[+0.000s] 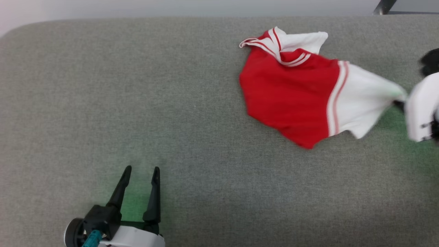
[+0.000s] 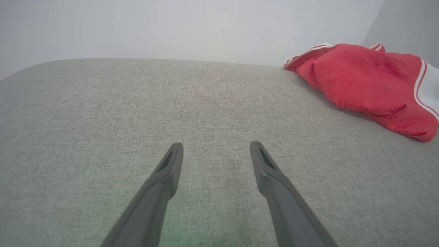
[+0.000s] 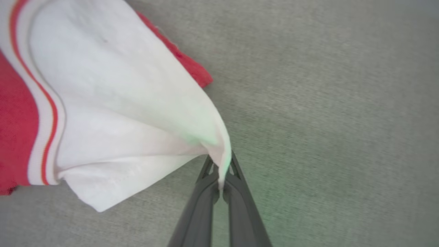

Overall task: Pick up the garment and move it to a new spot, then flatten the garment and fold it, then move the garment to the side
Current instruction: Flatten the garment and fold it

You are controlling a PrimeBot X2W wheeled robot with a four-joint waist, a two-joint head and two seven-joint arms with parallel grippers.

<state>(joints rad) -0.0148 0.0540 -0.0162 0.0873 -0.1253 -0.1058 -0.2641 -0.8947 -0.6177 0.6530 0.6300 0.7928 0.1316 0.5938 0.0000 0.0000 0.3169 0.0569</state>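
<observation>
The garment (image 1: pixel 291 92) is a red jersey with white lining and red-and-white striped trim, lying crumpled at the upper right of the grey padded surface. Its white lining is stretched out toward the right edge. My right gripper (image 3: pixel 221 163) is shut on a pinch of that white cloth (image 3: pixel 137 113), and its pale wrist (image 1: pixel 420 106) shows at the right edge of the head view. My left gripper (image 1: pixel 140 171) stands open at the lower left, far from the garment (image 2: pixel 367 82), nothing between its fingers (image 2: pixel 169 164).
The grey fabric surface (image 1: pixel 137 103) spreads wide to the left and front of the garment. Its rounded far edge meets a pale wall (image 2: pixel 171 27). A dark leg or bar (image 1: pixel 384 7) shows at the top right.
</observation>
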